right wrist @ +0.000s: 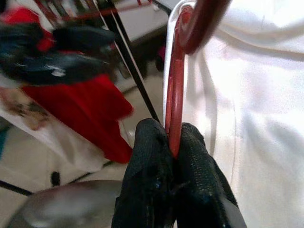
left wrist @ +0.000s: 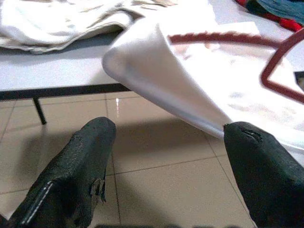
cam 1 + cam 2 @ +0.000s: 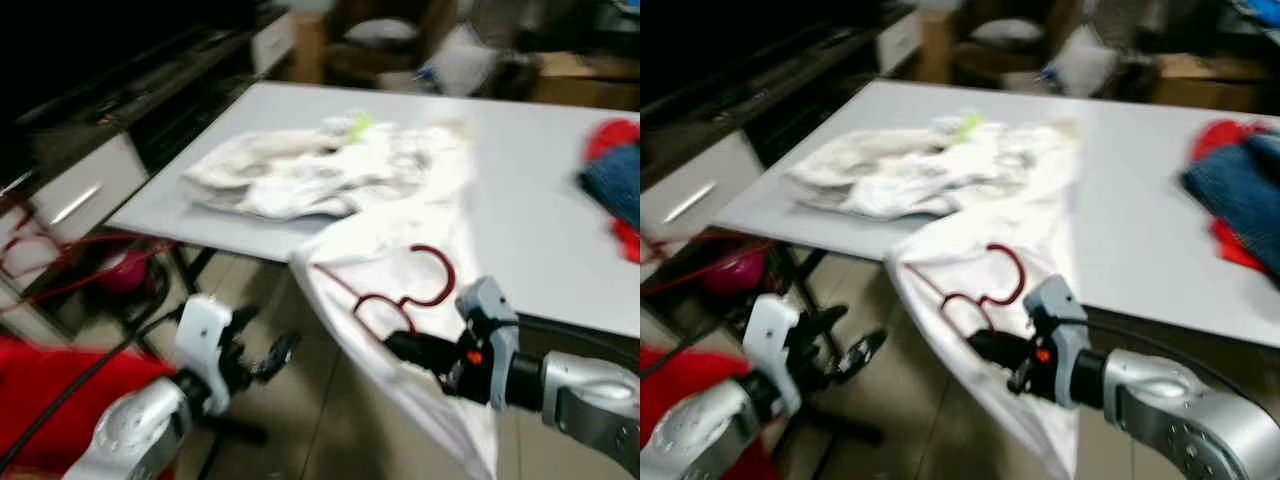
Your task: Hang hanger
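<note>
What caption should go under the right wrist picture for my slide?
Right end effector pinches the dark red hanger beside a white garment.

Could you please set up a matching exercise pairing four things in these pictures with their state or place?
Things:
1. red hanger
2. left gripper
3. white garment
4. blue and red clothes

States:
A. open, over the floor tiles
B. draped over the table edge
C. pinched in the right gripper
D. on the table's far right

Pairs: 1-C, 2-A, 3-B, 4-D
</note>
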You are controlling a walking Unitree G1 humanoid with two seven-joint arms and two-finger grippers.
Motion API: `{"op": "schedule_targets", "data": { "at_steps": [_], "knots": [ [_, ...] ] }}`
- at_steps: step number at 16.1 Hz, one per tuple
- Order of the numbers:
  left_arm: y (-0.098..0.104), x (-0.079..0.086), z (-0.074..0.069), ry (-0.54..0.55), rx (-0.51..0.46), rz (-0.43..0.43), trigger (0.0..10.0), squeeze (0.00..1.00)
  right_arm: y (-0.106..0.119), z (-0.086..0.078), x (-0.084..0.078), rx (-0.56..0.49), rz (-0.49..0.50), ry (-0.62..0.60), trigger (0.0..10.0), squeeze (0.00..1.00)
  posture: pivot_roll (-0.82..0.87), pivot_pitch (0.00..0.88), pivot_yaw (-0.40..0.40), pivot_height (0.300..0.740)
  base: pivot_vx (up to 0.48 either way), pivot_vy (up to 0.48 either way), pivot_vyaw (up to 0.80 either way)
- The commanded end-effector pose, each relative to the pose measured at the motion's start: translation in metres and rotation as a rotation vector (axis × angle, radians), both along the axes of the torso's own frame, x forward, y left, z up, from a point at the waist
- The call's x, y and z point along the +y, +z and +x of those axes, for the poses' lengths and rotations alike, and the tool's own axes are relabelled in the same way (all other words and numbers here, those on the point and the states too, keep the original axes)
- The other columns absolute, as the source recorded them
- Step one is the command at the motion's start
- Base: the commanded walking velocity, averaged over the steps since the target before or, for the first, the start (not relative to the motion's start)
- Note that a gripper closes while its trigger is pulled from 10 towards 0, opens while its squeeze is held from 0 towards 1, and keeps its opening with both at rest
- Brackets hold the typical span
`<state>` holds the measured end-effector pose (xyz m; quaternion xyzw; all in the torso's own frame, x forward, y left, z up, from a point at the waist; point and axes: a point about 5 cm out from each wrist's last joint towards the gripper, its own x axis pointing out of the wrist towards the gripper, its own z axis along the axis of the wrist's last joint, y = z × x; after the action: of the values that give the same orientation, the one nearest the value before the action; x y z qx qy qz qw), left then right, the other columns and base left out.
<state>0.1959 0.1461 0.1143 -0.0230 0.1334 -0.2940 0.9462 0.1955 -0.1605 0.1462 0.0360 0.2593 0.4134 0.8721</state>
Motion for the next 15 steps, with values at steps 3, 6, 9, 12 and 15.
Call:
{"op": "schedule_targets", "data": {
  "at_steps": [3, 6, 9, 12, 15],
  "knots": [
    [-0.002, 0.000, -0.001, 0.015, 0.010, 0.009, 10.0, 0.00, 0.025, 0.026, -0.028, -0.168, 0.015, -0.184, 10.0, 0.00, -0.05, 0.000, 0.067, 0.740, 0.000, -0.242, 0.80],
    [-0.002, -0.001, 0.001, 0.014, 0.005, -0.007, 10.0, 0.00, 0.089, 0.052, -0.068, -0.442, 0.177, -0.370, 10.0, 0.00, -0.05, 0.000, 0.062, 0.740, 0.000, 0.000, 0.80],
    [0.000, -0.002, 0.001, 0.003, -0.006, -0.015, 10.0, 0.00, 0.180, 0.052, -0.100, -0.773, 0.369, -0.400, 10.0, 0.00, -0.04, 0.000, 0.057, 0.740, 0.000, 0.000, 0.80],
    [-0.001, -0.002, -0.005, 0.013, -0.004, -0.024, 10.0, 0.00, 0.117, 0.021, -0.049, -0.508, 0.142, 0.017, 10.0, 0.00, -0.03, 0.000, 0.044, 0.740, 0.000, 0.000, 0.80],
    [-0.002, -0.004, -0.007, -0.008, -0.006, -0.006, 10.0, 0.00, 0.073, 0.011, -0.040, -0.299, 0.072, 0.062, 10.0, 0.00, -0.03, 0.000, 0.041, 0.740, 0.000, 0.000, 0.80]
  ]
}}
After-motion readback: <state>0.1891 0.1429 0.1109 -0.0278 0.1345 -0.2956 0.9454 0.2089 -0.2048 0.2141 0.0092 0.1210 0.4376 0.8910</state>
